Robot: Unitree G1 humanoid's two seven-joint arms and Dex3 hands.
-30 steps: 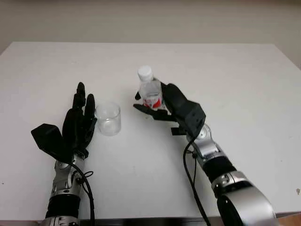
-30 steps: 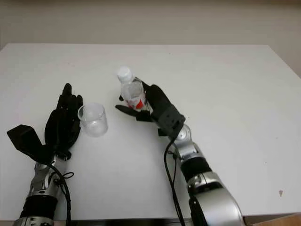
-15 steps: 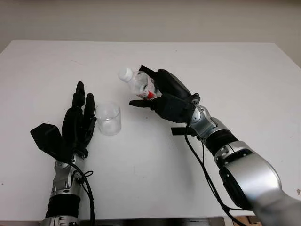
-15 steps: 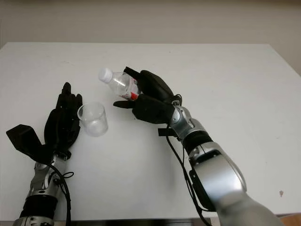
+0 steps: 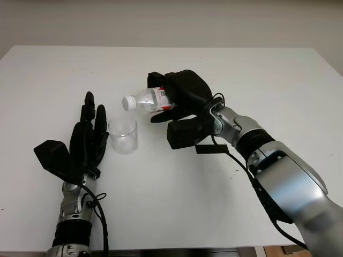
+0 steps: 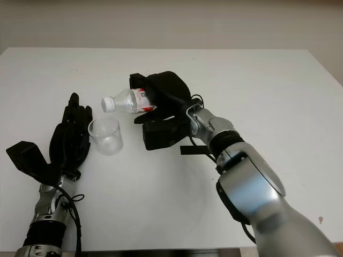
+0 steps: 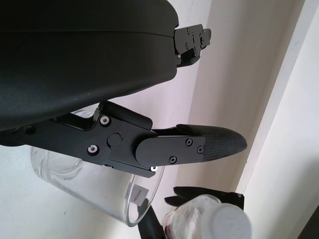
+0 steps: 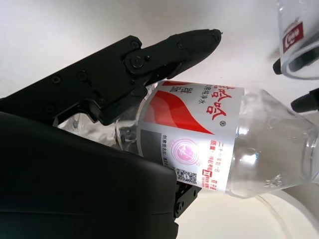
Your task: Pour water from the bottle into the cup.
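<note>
Right hand (image 5: 182, 104): fingers wrapped round the bottle (image 5: 147, 100), held above the table (image 5: 268, 75), tipped sideways, white cap toward the cup (image 5: 123, 136). Left hand (image 5: 88, 142): open, just beside the cup.

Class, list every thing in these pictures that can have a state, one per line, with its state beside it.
bottle: tipped nearly sideways above the table, white cap on, mouth toward the cup
cup: upright on the table, looks empty
right hand: shut on the bottle, lifted
left hand: open, beside the cup
</note>
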